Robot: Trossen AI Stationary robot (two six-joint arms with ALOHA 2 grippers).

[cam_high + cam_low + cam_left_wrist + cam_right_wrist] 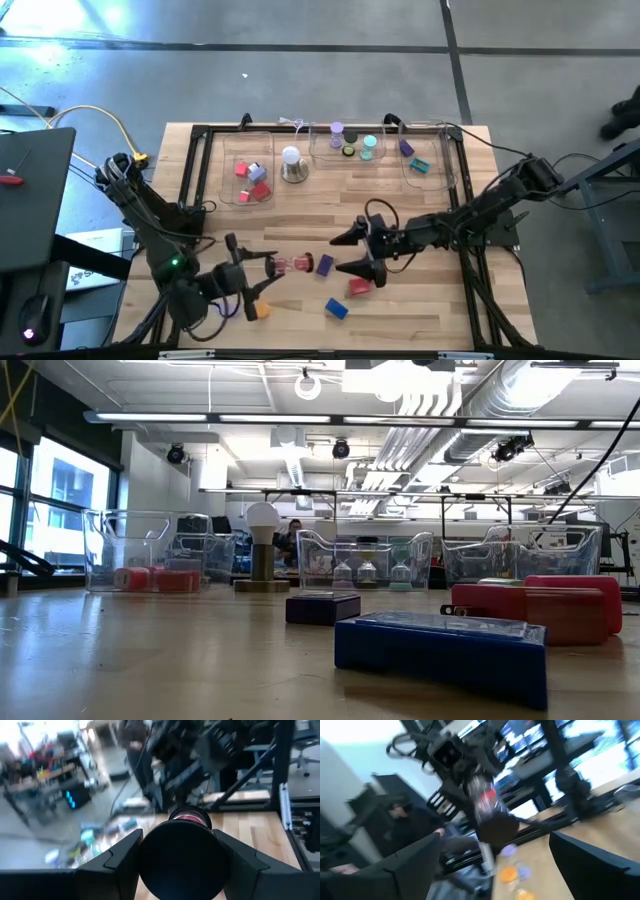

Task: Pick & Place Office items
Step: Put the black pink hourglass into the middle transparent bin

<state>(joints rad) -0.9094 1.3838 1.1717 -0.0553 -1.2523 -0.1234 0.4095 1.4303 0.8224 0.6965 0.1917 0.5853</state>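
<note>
My left gripper (pixel 268 265) is over the table's near left part, shut on an hourglass with black ends (pixel 180 860) and a red middle (pixel 190 816). Facing it from the right, my right gripper (pixel 348 254) stands open with nothing between its fingers. In the right wrist view the hourglass (pixel 487 802) shows ahead of that gripper (pixel 495 836). A purple block (pixel 325 264) lies flat on the table between the two grippers. A red block (pixel 360 287), a blue block (pixel 336 308) and an orange piece (pixel 262 311) lie nearer the front edge. My left gripper pinches the hourglass's near black end (pixel 150 865) between its two fingers (pixel 117 855). The fingers come level from the table's left, and the hourglass lies along them. Its red middle and far black end (pixel 298 264) stick out past the fingertips toward my right gripper. The hourglass is lifted clear of the table.
Three clear trays stand along the far edge: the left tray (pixel 228 180) with red and purple pieces, the middle tray (pixel 322 152) with lilac, teal and black hourglasses, the right tray (pixel 445 170) with several pieces. A white dome on a metal base (pixel 292 165) stands between the first two.
</note>
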